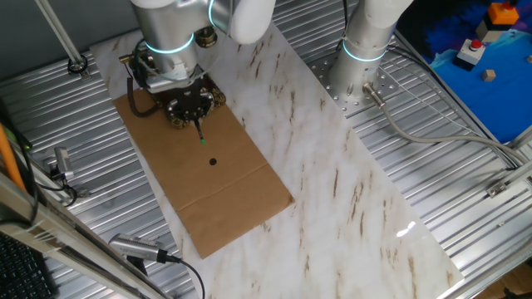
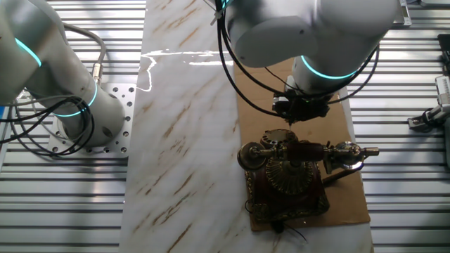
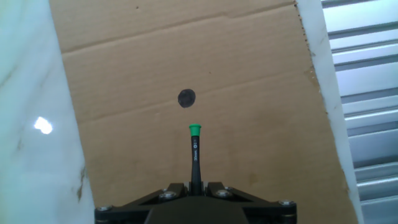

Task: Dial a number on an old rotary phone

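The phone [image 2: 287,179] sits at one end of a flat brown cardboard sheet [image 1: 218,195] laid on the white marble-look worktop [image 1: 332,166], with ribbed metal decking all round. It's a small ornate thing: dark red-brown body, gold filigree trim, round ribbed gold dial, and a brass-ended handset [image 2: 309,150] lying across the top. In one fixed view the arm covers nearly all of it, only a bit of gold edge peeks out. The tool [image 3: 194,186] is closed on a thin black stick [image 3: 195,158] with a green tip, which points out over bare cardboard near a small dark round spot [image 3: 186,98], not touching it. The hand view doesn't show the phone at all, and the fingers are mostly cut off at the bottom edge. Can't make out any dial numbers.
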